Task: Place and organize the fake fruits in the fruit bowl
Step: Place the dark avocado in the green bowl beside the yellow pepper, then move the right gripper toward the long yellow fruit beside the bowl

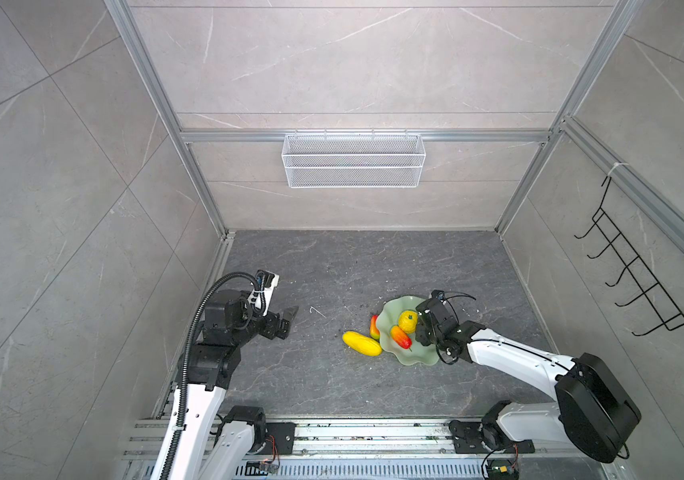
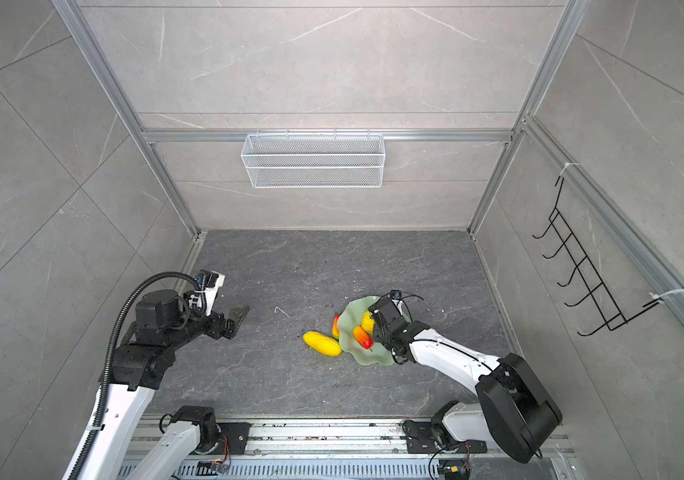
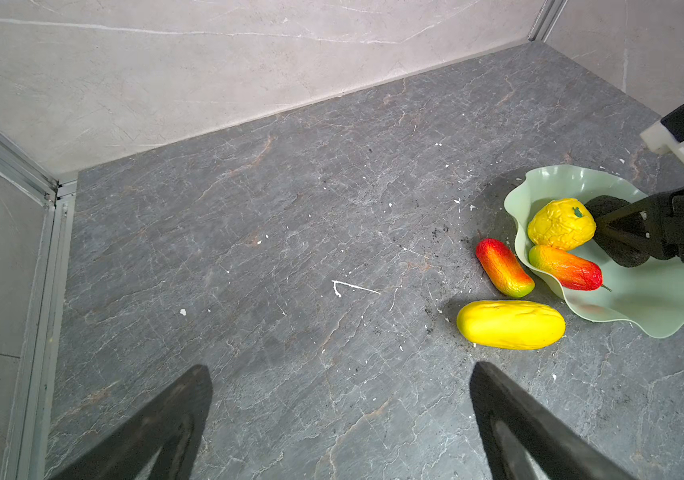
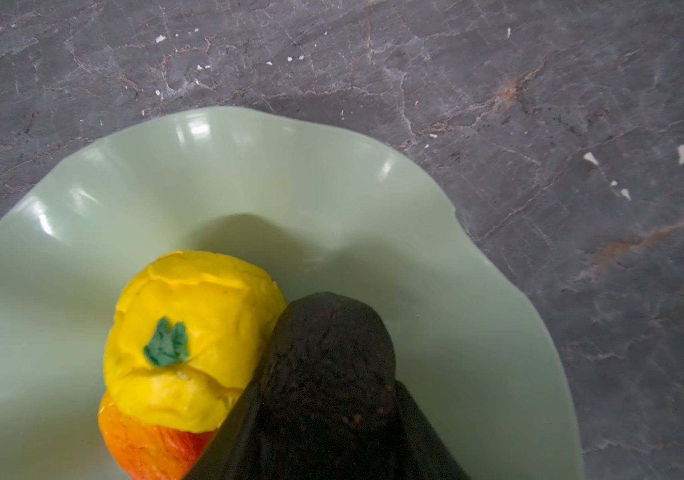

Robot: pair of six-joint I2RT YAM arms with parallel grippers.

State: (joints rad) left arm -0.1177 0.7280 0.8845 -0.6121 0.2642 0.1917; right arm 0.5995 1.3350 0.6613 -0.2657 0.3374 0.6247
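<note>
Right gripper (image 4: 330,374) clamped the dark fruit (image 4: 332,328) in the fruit bowl (image 4: 249,166).
Left gripper (image 3: 342,365) had its jaws apart, far from it; citrus (image 3: 560,224) and one mango (image 3: 564,268) lay inside, yellow oval (image 3: 510,324) and other mango (image 3: 504,268) just outside.

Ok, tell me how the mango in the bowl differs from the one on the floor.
The bowl mango lies inside the green bowl; the floor mango lies outside its rim. The bowl mango touches the yellow citrus; the floor mango does not. In both top views the bowl mango's red end points toward the mounting rail, the floor mango's away. Both are glossy red-to-yellow ovals.
</note>
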